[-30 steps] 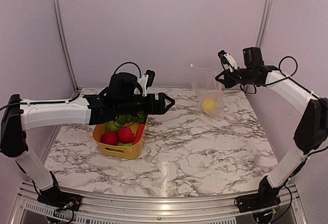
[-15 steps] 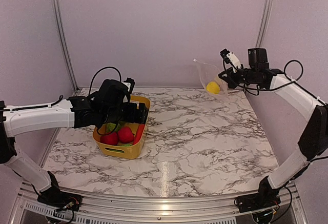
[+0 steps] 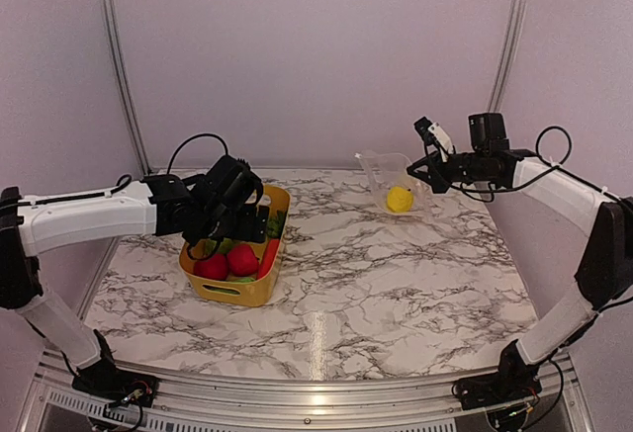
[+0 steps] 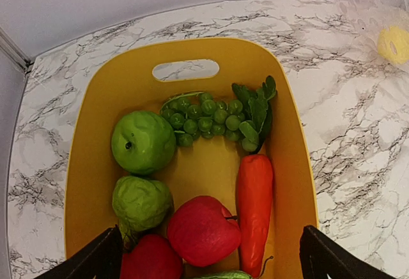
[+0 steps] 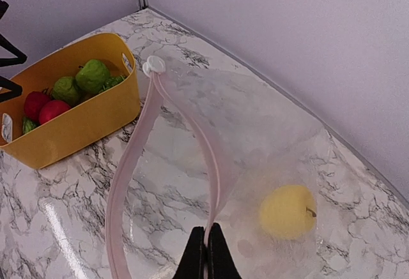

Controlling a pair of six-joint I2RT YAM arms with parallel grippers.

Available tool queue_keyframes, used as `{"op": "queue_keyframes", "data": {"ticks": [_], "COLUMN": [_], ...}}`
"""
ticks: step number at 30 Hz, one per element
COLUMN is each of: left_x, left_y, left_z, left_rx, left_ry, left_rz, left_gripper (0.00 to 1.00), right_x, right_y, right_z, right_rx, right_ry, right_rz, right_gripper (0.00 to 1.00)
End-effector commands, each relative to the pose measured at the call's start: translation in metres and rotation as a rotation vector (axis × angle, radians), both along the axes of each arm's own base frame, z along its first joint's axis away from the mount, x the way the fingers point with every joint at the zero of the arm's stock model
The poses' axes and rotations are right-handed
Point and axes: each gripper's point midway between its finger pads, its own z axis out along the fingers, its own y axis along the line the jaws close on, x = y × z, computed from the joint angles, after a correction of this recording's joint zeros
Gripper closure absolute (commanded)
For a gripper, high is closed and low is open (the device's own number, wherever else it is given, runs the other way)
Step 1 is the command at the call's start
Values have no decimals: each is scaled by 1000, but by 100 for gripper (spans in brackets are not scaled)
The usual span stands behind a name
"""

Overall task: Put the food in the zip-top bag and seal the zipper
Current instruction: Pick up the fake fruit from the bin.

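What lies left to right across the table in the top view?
yellow bin → zip-top bag holding a yellow fruit → right hand pinching the bag's edge. The left hand overlaps the bin, so it is left out.

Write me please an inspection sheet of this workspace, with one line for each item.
Surface: marble-pattern table, bears the bin.
Job's things: zip-top bag held up, zipper open, yellow fruit inside; green apple, grapes, carrot and red apple lie in the bin.
Clutter: yellow bin, holding the other food.
Grippers: left gripper open above the bin, holding nothing; right gripper shut on the zipper.
Cables: black cables loop at both wrists, apart from the food.
Surroundings: pale walls, metal rails; nothing else seen.
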Motion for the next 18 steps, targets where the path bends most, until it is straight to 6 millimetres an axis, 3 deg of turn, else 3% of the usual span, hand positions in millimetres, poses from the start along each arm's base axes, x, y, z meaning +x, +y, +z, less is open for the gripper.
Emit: {"op": "queue_keyframes", "data": {"ticks": [1,12,15,18], "left_x": [2,-2,1,9], "left_y": [18,-13,-13,2], "left_z": [-21,-67,-73,-77], "left_rx": [205,198,175,136], "left_ry": [42,249,278,299], "left_rz": [-14,-203,-195,-118], "left_gripper": [1,1,4,11], "right_x": [-6,-11,-13,-12], "right_y": [9,10,11,11], "right_z": [4,-1,-2,-5], "right_rx": [32,35,38,38], "right_ry": [-17,-12,-6,0], "right_rz": [51,61,68,70], "right_gripper": [100,100,100,100]}}
